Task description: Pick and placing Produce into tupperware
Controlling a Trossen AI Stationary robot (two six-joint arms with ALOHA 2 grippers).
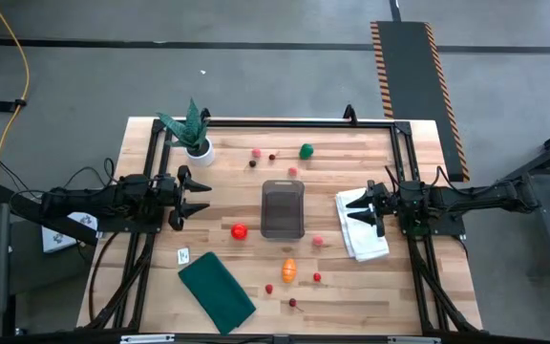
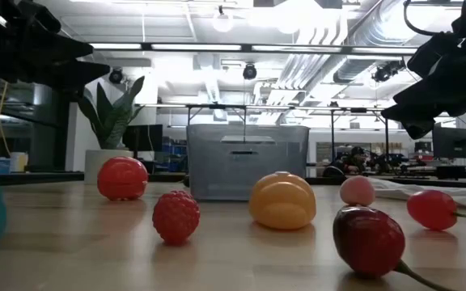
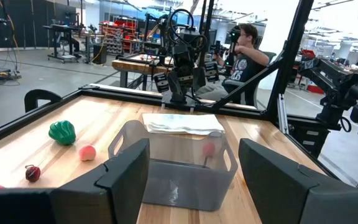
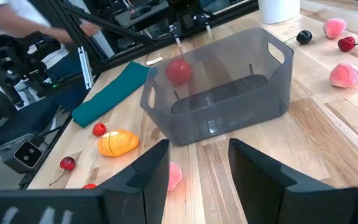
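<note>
A pale wooden counter (image 1: pixel 351 287) stands on a grey floor (image 1: pixel 256 76) crossed by a yellow cable (image 1: pixel 17 57) and a black mat edged in orange stripes (image 1: pixel 409 67), while beyond it an open workshop shows white ceiling ducts (image 2: pixel 330 32), bright lamps (image 2: pixel 222 20), other workbenches (image 3: pixel 135 62) and a seated person (image 3: pixel 247 56).

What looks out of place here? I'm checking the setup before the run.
Nothing stands out. The tupperware sits upright and empty mid-table, produce lies scattered around it, and nothing is spilled or damaged. Left gripper and right gripper wait open at either side.
</note>
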